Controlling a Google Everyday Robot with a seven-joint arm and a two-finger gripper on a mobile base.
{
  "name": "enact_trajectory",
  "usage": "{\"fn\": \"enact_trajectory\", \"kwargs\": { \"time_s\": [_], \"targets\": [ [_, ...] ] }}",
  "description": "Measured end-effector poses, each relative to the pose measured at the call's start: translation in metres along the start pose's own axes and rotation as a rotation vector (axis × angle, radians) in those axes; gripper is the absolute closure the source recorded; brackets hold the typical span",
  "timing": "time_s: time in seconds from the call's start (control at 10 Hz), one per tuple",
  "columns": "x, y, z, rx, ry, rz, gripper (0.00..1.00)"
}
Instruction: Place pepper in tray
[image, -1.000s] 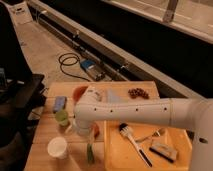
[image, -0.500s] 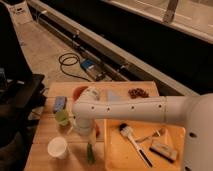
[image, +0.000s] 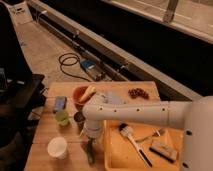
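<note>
A pale wooden table (image: 42, 135) fills the lower left of the frame, with the jaws low over it at lower centre. Behind, at upper left, a grey concrete floor (image: 42, 47) carries a black coiled cable (image: 69, 62). A long dark rail (image: 120, 62) crosses diagonally. The light is dim.

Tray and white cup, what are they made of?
The tray looks like smooth yellow plastic: even colour, moulded raised walls. The white cup could be paper or plastic; its plain matte look leaves that open. The tool hangs over the pepper, beside the tray.
</note>
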Motion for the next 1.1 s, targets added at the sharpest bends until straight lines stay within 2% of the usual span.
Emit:
{"fn": "enact_trajectory", "kwargs": {
  "time_s": [0.2, 0.3, 0.5, 0.9, 1.0, 1.1],
  "targets": [
    [0.000, 0.001, 0.014, -0.004, -0.037, 0.006, 0.22],
    [-0.002, 0.001, 0.024, -0.005, -0.060, 0.011, 0.32],
    [-0.004, 0.001, 0.031, 0.008, -0.080, 0.025, 0.52],
    [-0.006, 0.000, 0.028, 0.008, -0.084, 0.022, 0.92],
    [-0.006, 0.000, 0.027, 0.006, -0.082, 0.021, 0.98],
    [-0.006, 0.000, 0.027, 0.005, -0.081, 0.021, 1.00]
  ]
}}
